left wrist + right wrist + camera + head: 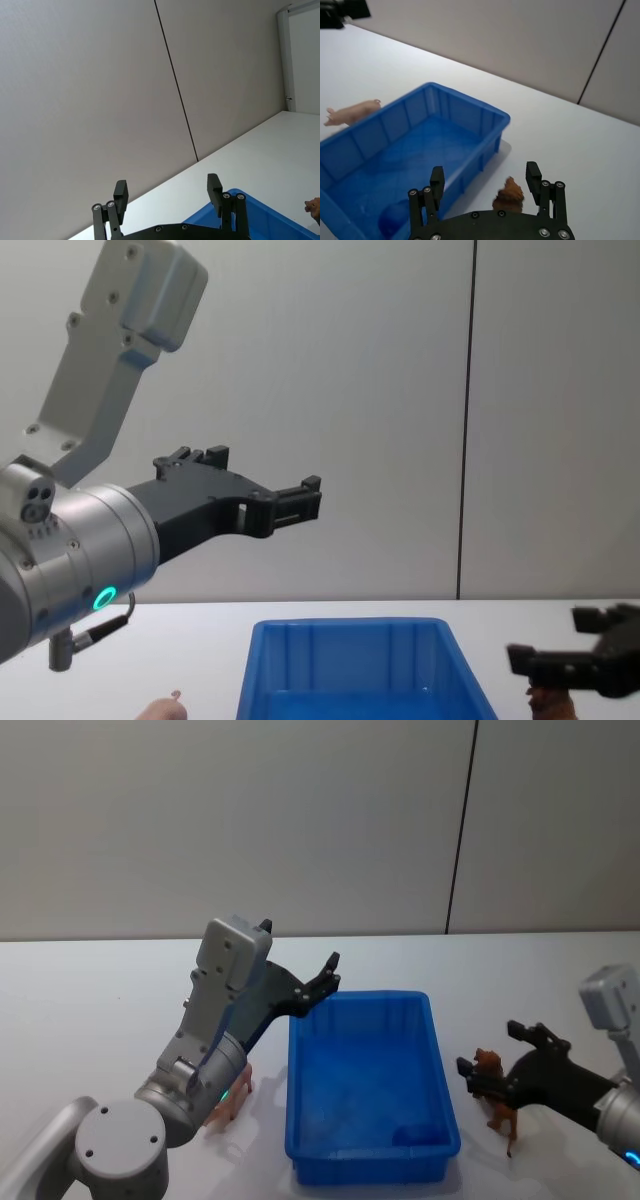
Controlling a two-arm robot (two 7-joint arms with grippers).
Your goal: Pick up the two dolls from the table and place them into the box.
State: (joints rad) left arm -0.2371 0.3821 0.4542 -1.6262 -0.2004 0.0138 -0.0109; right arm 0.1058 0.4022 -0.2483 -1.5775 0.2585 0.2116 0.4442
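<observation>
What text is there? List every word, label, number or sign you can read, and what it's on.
None: no word, label, brand or number is readable.
The blue box, the reddish-brown doll, the pink doll and the table are unmarked.
A lit green ring on the left arm carries no characters.

End effectors agape — left [328, 974] high, right [490, 1047] low.

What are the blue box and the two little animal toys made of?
The box looks like hard, slightly glossy plastic: moulded ribs, thick rim. The brown doll seems shaggy, maybe flocked plastic; unclear. The pink doll looks smooth, likely plastic or rubber.
</observation>
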